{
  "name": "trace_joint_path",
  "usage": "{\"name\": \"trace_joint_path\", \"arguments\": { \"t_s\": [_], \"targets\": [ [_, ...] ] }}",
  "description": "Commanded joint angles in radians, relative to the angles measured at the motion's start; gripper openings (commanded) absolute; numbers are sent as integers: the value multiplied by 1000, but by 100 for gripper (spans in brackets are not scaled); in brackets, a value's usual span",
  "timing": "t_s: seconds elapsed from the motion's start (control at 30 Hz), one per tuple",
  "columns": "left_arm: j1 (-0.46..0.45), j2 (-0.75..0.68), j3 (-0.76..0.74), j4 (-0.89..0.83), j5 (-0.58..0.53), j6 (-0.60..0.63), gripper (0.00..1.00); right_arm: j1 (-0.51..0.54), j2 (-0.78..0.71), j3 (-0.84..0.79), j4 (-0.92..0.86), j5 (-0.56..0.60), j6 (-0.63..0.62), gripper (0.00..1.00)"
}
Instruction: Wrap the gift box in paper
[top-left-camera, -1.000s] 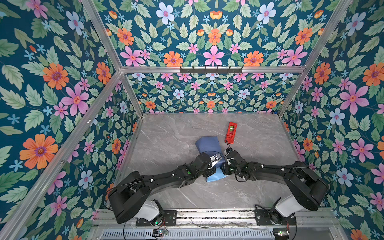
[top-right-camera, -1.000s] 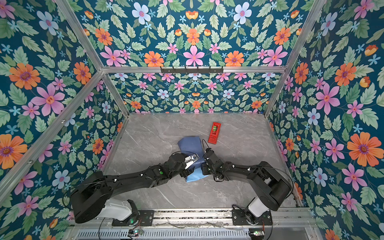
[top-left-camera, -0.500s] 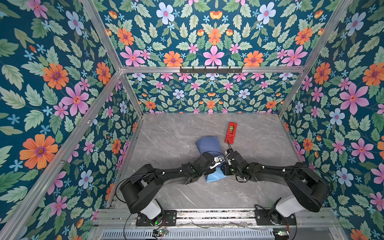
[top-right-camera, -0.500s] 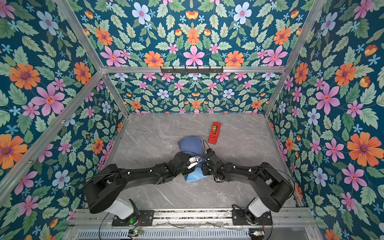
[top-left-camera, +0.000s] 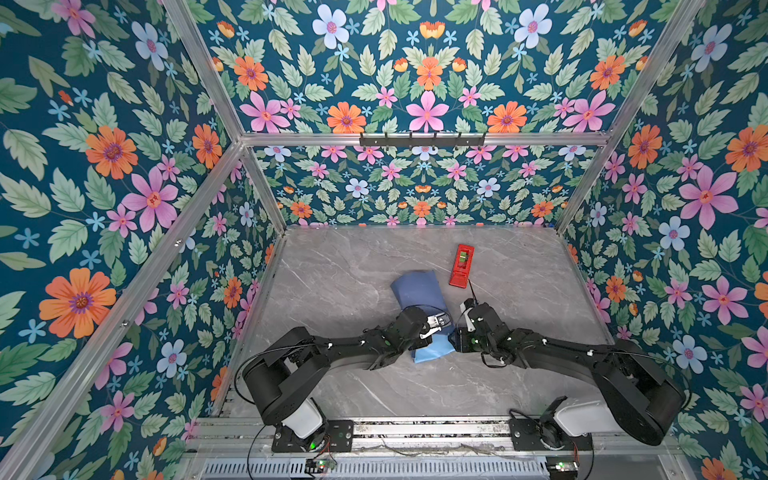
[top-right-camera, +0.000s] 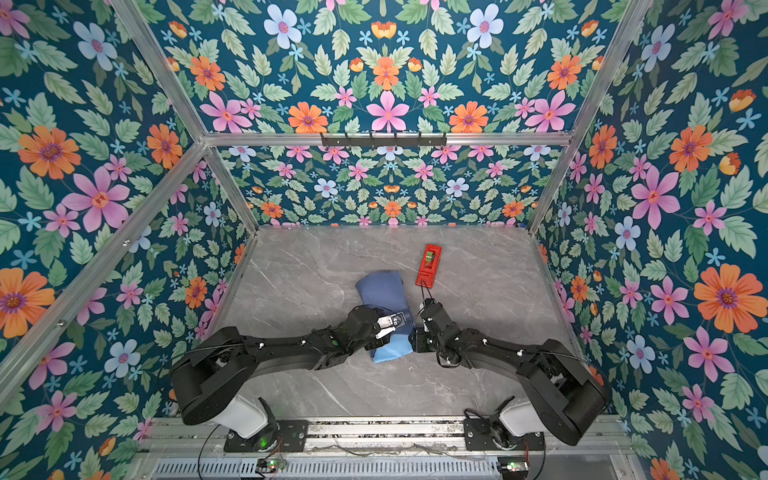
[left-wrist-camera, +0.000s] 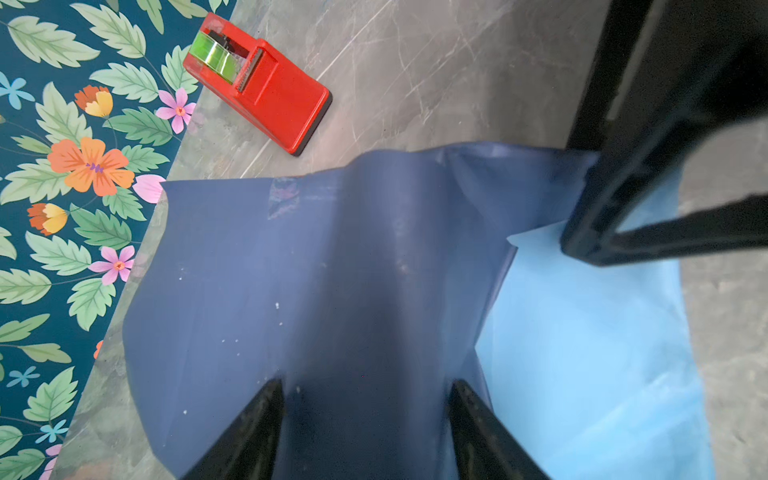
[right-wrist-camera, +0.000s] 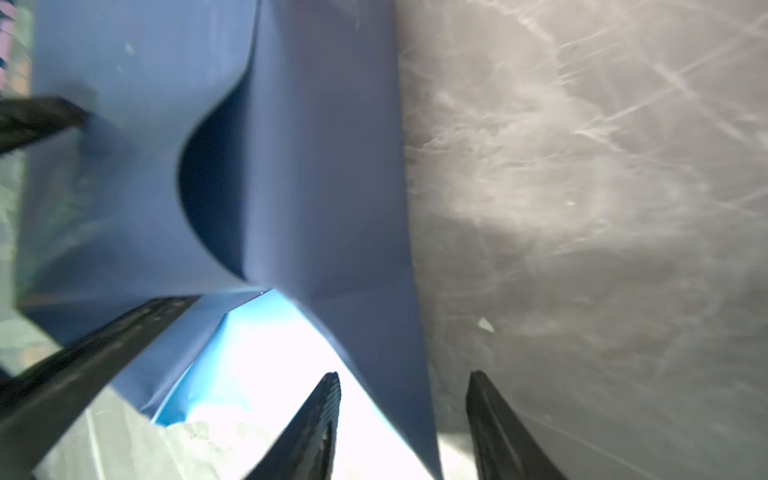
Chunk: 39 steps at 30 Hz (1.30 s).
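Observation:
The paper (top-left-camera: 415, 291) lies mid-table folded into a bundle, slate-blue face up, and a light blue flap (top-left-camera: 430, 353) sticks out at its near end. The gift box is hidden under it. My left gripper (top-left-camera: 441, 322) is over the bundle's near end. In the left wrist view its open jaws (left-wrist-camera: 365, 386) straddle a raised ridge of dark paper (left-wrist-camera: 291, 291). My right gripper (top-left-camera: 455, 336) meets the bundle from the right. In the right wrist view it (right-wrist-camera: 403, 386) is open, and the paper's loose edge (right-wrist-camera: 399, 374) passes between its fingers, unpinched.
A red tape dispenser (top-left-camera: 461, 266) with a green roll lies on the grey marble table (top-left-camera: 353, 257), just beyond the bundle to the right. Floral walls close in the left, right and far sides. The two grippers are close together at the bundle's near end.
The left arm's elbow and base link have swung in toward the middle, while its gripper stayed over the bundle's near end. The right arm's elbow has swung outward, and its gripper has shifted a little to the right.

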Motion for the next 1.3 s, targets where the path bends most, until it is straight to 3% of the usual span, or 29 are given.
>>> {"name": "trace_joint_path", "arguments": {
  "t_s": [0.0,0.23,0.47,0.63,1.27],
  "targets": [
    [2,8,-5,-120,-5,12,66,-20,-47,-13,-3,-59,-5,52],
    [3,3,-5,-118,2,20,68,-69,-116,-10,-10,-129,-34,53],
    [3,-16,6,-108,40,1,70,-106,-80,32,98,-224,34,66],
    [3,-12,7,-105,37,0,71,-126,-11,83,118,-228,65,71],
    [3,-74,24,-84,63,-22,84,-127,105,87,114,-201,47,67]
  ]
}}
